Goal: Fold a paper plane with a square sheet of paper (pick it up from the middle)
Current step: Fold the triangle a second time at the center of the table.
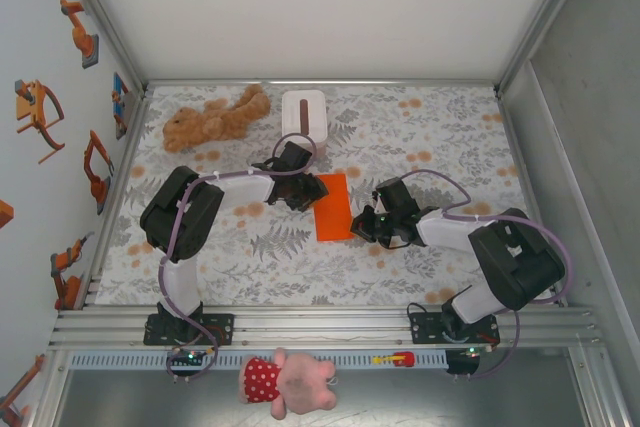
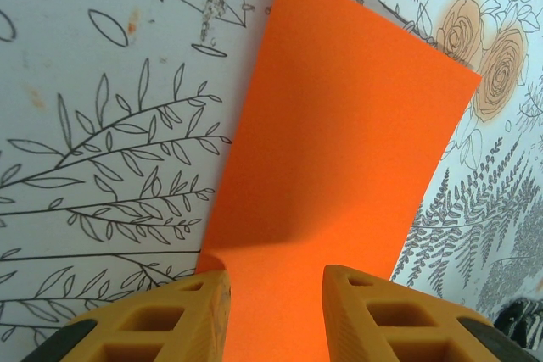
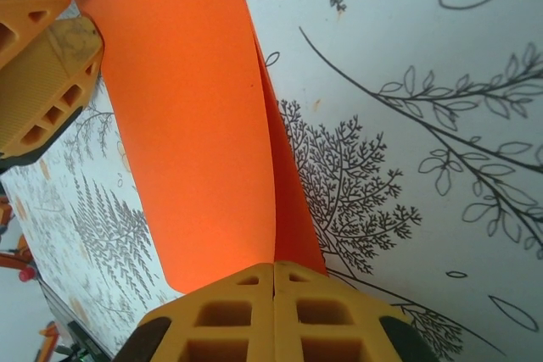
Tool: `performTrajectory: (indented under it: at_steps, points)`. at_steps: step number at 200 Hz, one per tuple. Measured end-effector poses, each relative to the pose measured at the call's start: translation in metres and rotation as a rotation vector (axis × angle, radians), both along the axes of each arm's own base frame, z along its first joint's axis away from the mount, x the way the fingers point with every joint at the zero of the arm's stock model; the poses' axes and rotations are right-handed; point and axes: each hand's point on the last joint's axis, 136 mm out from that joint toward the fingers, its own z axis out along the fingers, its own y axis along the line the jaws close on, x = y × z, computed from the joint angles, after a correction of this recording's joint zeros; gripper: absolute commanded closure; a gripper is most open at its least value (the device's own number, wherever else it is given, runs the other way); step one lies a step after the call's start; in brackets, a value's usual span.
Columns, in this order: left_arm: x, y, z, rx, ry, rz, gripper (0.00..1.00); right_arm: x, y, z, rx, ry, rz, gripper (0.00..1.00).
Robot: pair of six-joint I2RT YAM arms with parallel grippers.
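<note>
The square sheet of paper [image 1: 332, 207] is bright orange and lies folded over into a narrow strip in the middle of the table. My right gripper [image 1: 361, 223] is at its near right corner. In the right wrist view that gripper [image 3: 274, 267] is shut, with the sheet's two layers [image 3: 204, 125] meeting in its tips. My left gripper [image 1: 312, 190] is at the strip's far left end. Its yellow fingers [image 2: 273, 281] stand apart, and the paper [image 2: 339, 142] curves up between them. The left fingers [image 3: 51, 48] also appear at the strip's far end.
A brown teddy bear [image 1: 215, 117] and a white tissue box [image 1: 303, 112] sit at the back of the floral tablecloth [image 1: 440, 137]. A pink plush toy [image 1: 290, 382] lies below the front rail. Metal frame posts edge the table.
</note>
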Motion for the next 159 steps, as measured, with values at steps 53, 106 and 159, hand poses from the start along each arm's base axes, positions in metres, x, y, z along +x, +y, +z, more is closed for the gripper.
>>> performTrajectory:
  at_steps: [53, 106, 159]
  points:
    - [-0.002, -0.001, 0.001, 0.009, -0.029, -0.074, 0.72, -0.005, -0.003, -0.003, -0.017, 0.025, 0.000, 1.00]
    - [0.001, -0.001, 0.001, -0.005, -0.036, -0.097, 0.77, -0.006, -0.004, 0.004, -0.011, 0.013, 0.003, 1.00]
    - [-0.001, -0.003, -0.004, -0.011, -0.019, -0.106, 0.82, 0.005, 0.005, 0.014, 0.010, -0.013, 0.016, 1.00]
